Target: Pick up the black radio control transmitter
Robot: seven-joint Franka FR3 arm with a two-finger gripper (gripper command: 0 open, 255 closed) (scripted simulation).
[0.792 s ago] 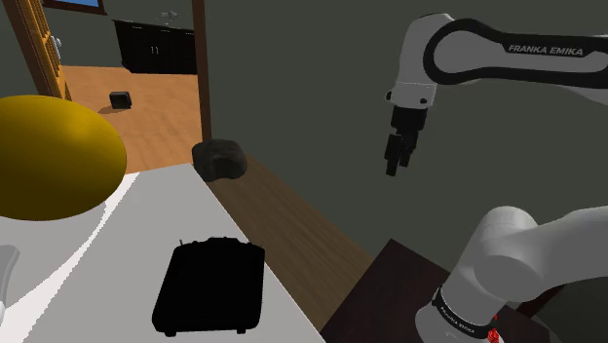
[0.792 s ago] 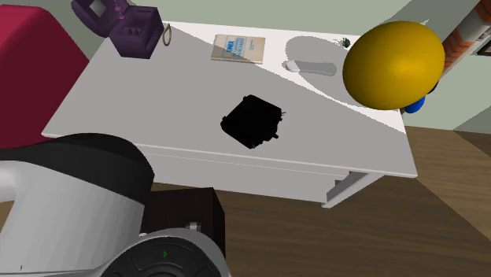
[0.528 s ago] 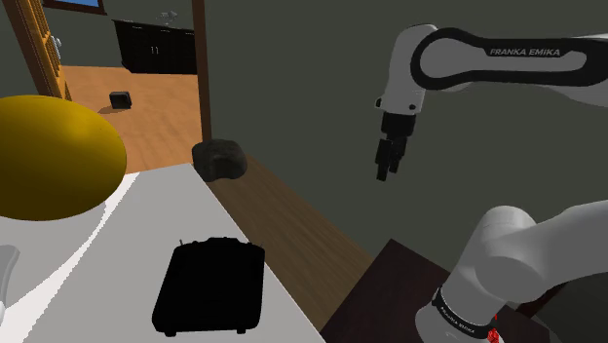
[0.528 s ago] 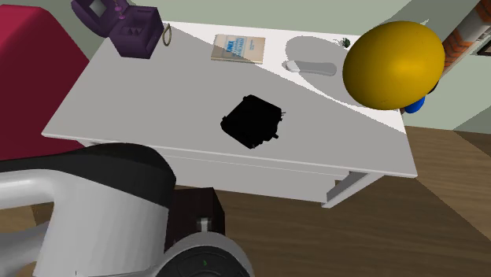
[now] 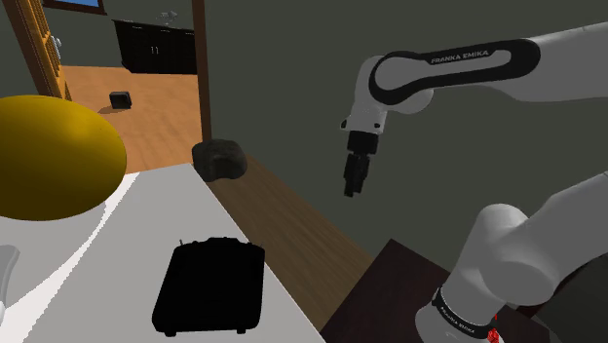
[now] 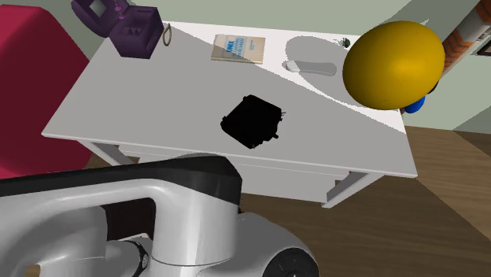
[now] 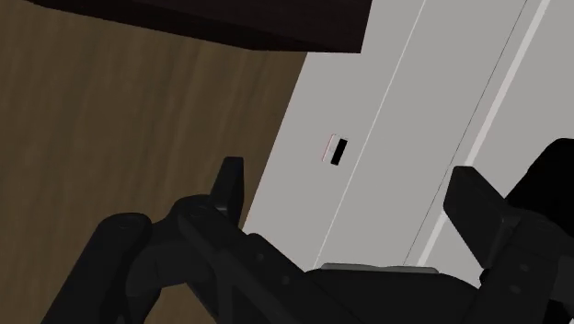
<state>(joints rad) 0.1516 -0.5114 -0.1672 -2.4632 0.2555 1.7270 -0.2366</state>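
Note:
The black radio control transmitter (image 5: 209, 289) (image 6: 252, 121) lies flat on the white table (image 5: 146, 209) (image 6: 157, 102), near the edge that faces the stand. My gripper (image 5: 350, 191) hangs in the air over the wooden floor, well above the transmitter and off to the shoulder view's right of it, pointing down. In the wrist view my gripper (image 7: 351, 189) is open with nothing between its fingers; the table's edge lies under it. A pure black shape (image 7: 555, 170) beyond one finger looks like the transmitter.
A big yellow rounded thing (image 5: 49, 161) (image 6: 393, 63) stands at one end of the table. A book (image 6: 238, 48) and a purple object (image 6: 126, 27) lie at the far side. A dark lump (image 5: 219, 159) sits by the doorway. The dark stand (image 5: 390, 283) is below the arm.
The arm has swung toward the shoulder view's left and slightly down, bringing the gripper closer to the table. The transmitter has not moved.

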